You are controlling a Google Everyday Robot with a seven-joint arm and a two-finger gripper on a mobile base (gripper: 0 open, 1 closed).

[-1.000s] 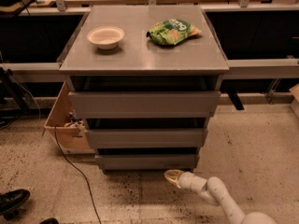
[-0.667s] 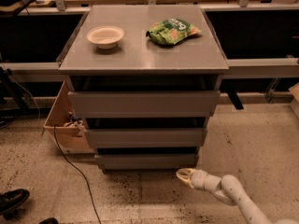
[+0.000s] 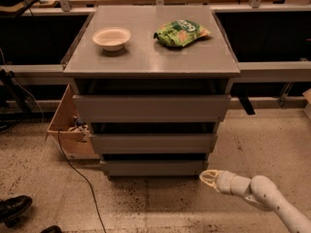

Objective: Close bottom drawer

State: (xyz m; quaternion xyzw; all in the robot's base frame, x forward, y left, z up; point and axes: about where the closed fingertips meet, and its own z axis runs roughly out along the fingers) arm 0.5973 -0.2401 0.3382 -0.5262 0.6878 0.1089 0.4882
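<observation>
Camera view: your gripper (image 3: 210, 177) had slid right, away from the bottom drawer (image 3: 153, 168); drawer hadn't moved, looked pushed in. Probably finished. Clenched or released, couldn't tell.

Three grey drawers in one cabinet (image 3: 150, 57): one top drawer (image 3: 151, 108), one middle drawer (image 3: 153, 142), one bottom drawer (image 3: 153, 168). On top, one white bowl (image 3: 111, 38) and one green snack bag (image 3: 181, 32). One cardboard box (image 3: 65, 125) at the left, one black cable (image 3: 77, 171) trailing beside it, one black shoe (image 3: 13, 208) at lower left. One gripper (image 3: 210, 177), low at the right, near the bottom drawer's right end.
</observation>
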